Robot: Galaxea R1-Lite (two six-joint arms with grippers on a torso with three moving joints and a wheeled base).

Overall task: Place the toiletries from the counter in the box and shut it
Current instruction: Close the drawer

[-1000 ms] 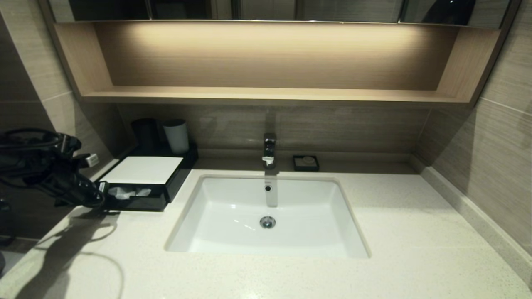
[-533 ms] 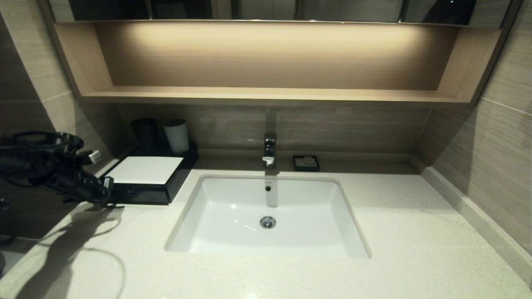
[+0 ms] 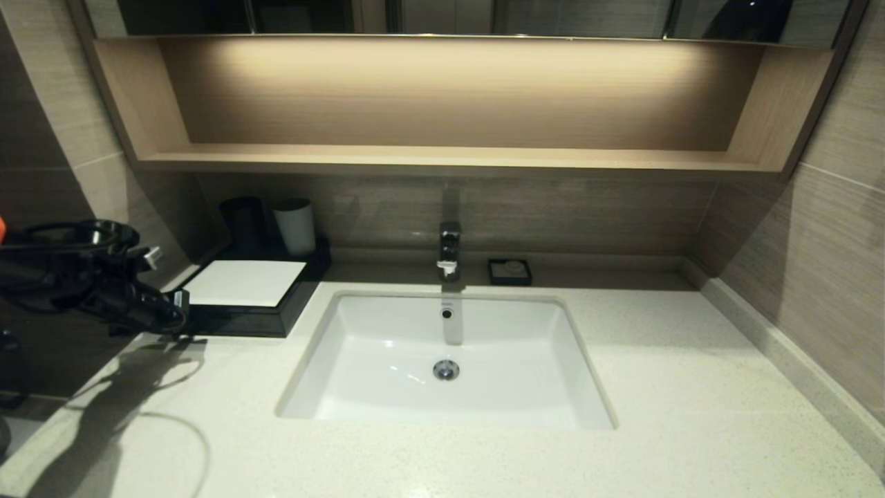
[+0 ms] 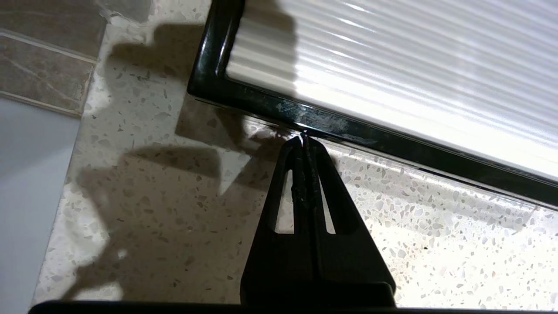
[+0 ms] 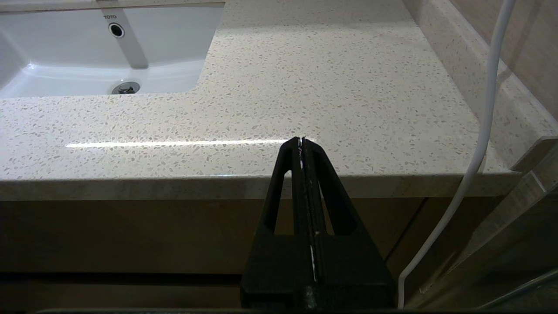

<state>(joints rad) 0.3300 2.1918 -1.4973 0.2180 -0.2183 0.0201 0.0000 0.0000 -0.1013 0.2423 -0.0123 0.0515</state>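
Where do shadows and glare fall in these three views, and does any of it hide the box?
Head view: the left gripper and its cables cast a long shadow on the counter; the box front is dark. Left wrist view: finger shadows cross the box's ribbed white top, which glares bright. Right wrist view: a thin glare streak lies above the right gripper.

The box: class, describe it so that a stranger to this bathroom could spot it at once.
Find the white sink set in the speckled counter; look to its far left corner. The box lies there, low and black with a white top, unlike the two upright cups behind it.
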